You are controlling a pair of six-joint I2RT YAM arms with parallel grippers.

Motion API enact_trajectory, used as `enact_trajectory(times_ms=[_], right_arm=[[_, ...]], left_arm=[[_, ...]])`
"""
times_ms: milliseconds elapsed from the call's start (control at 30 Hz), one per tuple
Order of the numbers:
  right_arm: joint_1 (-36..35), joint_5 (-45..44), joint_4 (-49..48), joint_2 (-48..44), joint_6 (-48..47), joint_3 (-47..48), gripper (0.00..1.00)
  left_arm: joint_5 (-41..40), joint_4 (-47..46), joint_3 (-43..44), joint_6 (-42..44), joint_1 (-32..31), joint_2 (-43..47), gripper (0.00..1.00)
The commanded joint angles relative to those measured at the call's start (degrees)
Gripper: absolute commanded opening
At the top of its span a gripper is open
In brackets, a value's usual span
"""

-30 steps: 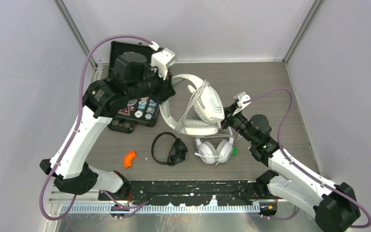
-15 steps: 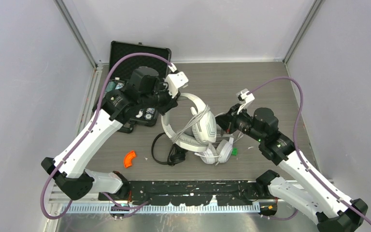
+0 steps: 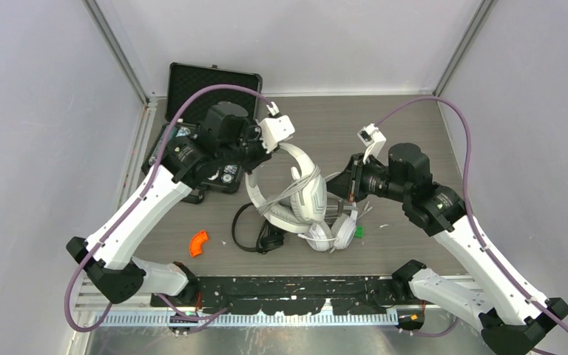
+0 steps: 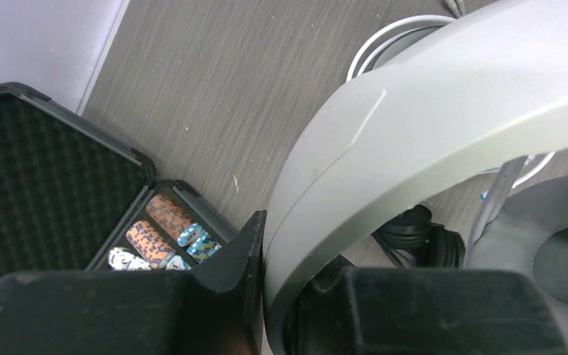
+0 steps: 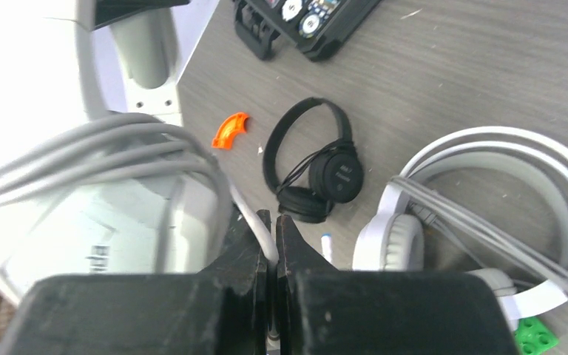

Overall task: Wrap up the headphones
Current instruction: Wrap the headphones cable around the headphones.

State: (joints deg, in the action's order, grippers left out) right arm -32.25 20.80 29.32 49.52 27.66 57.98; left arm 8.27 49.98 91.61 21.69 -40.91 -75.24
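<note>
The left hand is clamping the headband of the larger white headset and is holding it above the bench. The right hand is pinching that headset's pale cord, with its jaws closed on it. The second white headset and the black headset are lying side by side on the bench, below the raised one.

Two white headsets, black headset, orange piece.
</note>
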Motion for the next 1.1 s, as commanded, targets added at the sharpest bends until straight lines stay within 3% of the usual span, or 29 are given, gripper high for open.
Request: enact_trajectory(times_ms=[0,200,433,667,800,1067], right_arm=[[0.99,2.72,3.06,-0.42,4.02,7.24,0.00],[0.97,10.11,2.74,-1.80,9.50,7.30,0.00],[0.96,7.68,0.83,-3.19,16.44,5.41,0.00],[0.97,-9.74,-4.53,-6.24,29.28,-1.57,0.00],[0.99,-14.30,-10.59,-6.24,34.89,-5.82,0.00],[1.44,-25.03,-17.91,-0.12,37.18,-8.65,0.00]], left_arm=[[-3.80,6.13,0.22,11.22,-0.71,-0.13,0.00],[-7.75,-0.04,-4.04,23.77,-2.33,1.62,0.00],[-14.80,-6.08,-5.76,32.39,-2.77,-0.57,0.00],[-21.25,-6.89,-3.35,33.82,-2.78,-6.85,0.00],[-23.21,-9.95,-4.95,34.80,-2.69,-10.11,0.00],[-24.54,-15.42,-4.23,34.84,-1.62,-19.15,0.00]])
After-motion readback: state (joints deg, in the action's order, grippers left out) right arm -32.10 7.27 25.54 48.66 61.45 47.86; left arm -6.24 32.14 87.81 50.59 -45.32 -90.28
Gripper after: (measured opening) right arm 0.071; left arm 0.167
